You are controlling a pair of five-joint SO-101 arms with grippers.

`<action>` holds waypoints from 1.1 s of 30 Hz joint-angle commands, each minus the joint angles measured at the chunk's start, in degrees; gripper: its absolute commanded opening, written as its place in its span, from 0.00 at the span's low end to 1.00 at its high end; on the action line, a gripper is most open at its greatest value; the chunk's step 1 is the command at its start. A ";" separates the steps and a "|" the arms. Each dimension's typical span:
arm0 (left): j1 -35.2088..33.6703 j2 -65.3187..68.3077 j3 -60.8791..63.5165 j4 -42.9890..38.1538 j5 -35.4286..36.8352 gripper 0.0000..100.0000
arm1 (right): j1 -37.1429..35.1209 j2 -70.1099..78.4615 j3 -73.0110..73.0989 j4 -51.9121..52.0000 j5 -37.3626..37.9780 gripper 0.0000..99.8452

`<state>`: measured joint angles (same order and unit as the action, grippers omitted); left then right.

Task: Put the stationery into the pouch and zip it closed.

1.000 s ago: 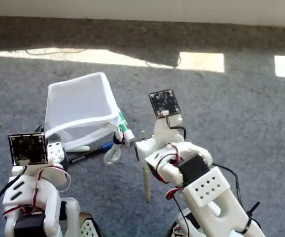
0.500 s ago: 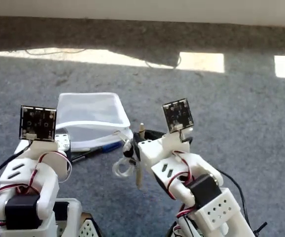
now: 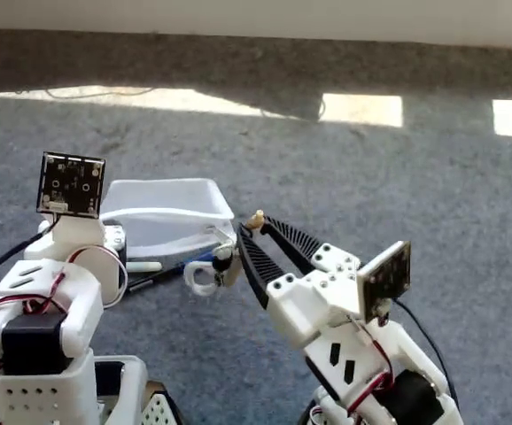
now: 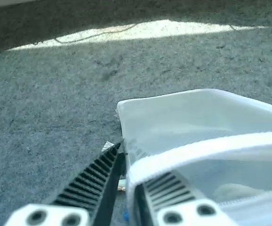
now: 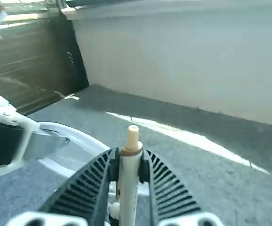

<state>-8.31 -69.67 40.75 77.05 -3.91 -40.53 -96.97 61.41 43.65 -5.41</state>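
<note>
We have the right gripper [image 5: 129, 156] clamped on a cream-white pen with a tan tip [image 5: 128, 181]. Its black ribbed jaws are parted only by the barrel's thickness, and the tip pokes out past them. The left gripper [image 4: 128, 165] is pinched shut on the banded rim of the translucent white mesh pouch [image 4: 197, 117]. The pouch lies on the grey carpeted surface [image 3: 398, 186], its mouth turned, as far as we can judge, toward the arms. From above, the pen tip hangs just beside the pouch's near corner, not yet inside. A dark pen with a blue section [image 3: 172, 268] and a white loop-shaped piece [image 3: 198, 279] lie loose in front of the mouth, so we take this as an early insertion. To do it well, we would have the left gripper hold the rim lifted so the mouth gapes. We would then swing the pen across until it points into the opening and lead with the tip over the lower lip. The mesh looks soft and likely to snag or slide, so we would go in gently. We would let go only once most of the barrel is inside.
</note>
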 commanded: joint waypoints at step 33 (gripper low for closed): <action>0.92 0.57 -0.04 -0.26 2.20 0.01 | -9.89 19.12 -10.24 -34.95 3.08 0.00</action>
<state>-8.31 -69.32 41.36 77.05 -2.33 -49.93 -78.95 48.92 14.55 -4.18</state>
